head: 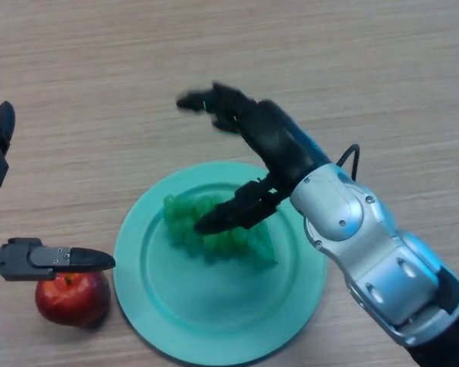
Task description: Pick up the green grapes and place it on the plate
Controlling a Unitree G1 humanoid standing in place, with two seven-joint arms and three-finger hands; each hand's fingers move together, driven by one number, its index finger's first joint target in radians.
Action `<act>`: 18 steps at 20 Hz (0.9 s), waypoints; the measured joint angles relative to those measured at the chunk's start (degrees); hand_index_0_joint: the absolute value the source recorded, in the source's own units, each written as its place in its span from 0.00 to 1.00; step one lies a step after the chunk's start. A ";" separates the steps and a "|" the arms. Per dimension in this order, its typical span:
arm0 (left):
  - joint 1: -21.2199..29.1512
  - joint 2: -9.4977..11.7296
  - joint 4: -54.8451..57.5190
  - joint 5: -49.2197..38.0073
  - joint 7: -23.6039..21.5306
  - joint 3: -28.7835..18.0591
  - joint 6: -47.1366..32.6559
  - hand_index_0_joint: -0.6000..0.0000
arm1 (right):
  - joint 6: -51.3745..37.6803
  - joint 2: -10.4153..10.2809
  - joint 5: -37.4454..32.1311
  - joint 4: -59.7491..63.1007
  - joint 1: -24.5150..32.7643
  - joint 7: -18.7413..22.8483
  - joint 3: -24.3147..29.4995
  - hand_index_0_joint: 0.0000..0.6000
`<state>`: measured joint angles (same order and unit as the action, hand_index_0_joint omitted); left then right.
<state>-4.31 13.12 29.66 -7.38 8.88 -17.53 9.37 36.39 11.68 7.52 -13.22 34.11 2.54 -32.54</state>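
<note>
- Hovering over the teal plate [149,306] mid-frame, right hand [264,141] spread wide, holding nothing; green grapes [214,233] lie beneath.
- Left hand [0,149], fingers relaxed, left edge, above red apple [70,298].

Apple [71,298] top behind left robot hand [30,258]

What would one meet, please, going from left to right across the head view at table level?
Left hand → red apple → teal plate → green grapes lying on the plate → right hand, open above them.
</note>
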 measured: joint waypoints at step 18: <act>-4.48 -2.34 14.09 -2.32 4.08 1.30 6.92 1.00 | 0.61 0.98 -8.94 -37.32 -32.75 -14.17 33.80 0.00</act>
<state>-8.80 10.78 43.75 -9.70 12.96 -16.23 16.29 37.00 12.66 -1.42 -50.54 1.36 -11.63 1.26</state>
